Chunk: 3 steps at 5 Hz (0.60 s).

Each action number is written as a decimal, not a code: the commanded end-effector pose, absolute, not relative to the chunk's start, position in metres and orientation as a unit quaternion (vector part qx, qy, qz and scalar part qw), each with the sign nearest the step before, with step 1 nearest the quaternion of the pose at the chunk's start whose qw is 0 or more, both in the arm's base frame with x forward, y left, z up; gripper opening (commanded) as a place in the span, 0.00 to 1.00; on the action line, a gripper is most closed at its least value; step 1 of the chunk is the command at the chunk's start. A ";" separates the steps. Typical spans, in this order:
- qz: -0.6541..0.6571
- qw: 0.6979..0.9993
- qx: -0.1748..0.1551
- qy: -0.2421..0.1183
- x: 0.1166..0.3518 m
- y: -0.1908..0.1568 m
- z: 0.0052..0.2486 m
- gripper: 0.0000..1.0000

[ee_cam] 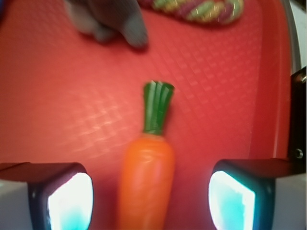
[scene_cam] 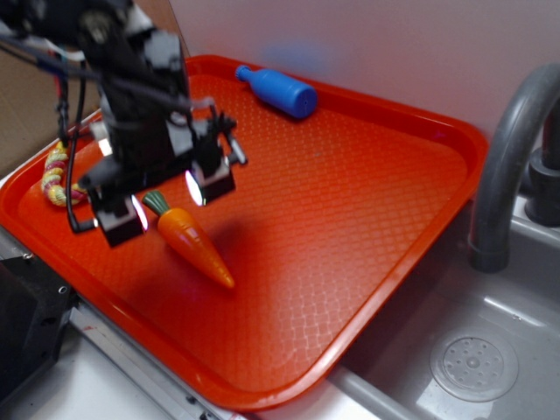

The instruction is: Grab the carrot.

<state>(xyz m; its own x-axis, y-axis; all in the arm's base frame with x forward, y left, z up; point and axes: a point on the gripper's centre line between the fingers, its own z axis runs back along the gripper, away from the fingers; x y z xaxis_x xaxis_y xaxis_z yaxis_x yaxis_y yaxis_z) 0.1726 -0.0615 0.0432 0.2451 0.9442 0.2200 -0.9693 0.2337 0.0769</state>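
Note:
The orange carrot (scene_cam: 191, 242) with a green stem lies on the red tray (scene_cam: 350, 201), tip pointing to the front right. My gripper (scene_cam: 166, 203) hangs just above its stem end, open. In the wrist view the carrot (ee_cam: 146, 182) lies between the two fingers, a gap on each side, with its green stem pointing away from me. The gripper (ee_cam: 151, 203) is open and touches nothing. The left pad (ee_cam: 69, 203) and the right pad (ee_cam: 230, 203) glow white-blue.
A blue bottle (scene_cam: 280, 90) lies at the tray's far edge. A multicoloured rope toy (scene_cam: 54, 175) lies at the tray's left rim; it also shows in the wrist view (ee_cam: 196, 9). A grey sink with a faucet (scene_cam: 507, 166) stands to the right.

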 end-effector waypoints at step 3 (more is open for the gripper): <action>0.547 0.823 0.102 -0.112 0.173 -0.070 0.006 0.00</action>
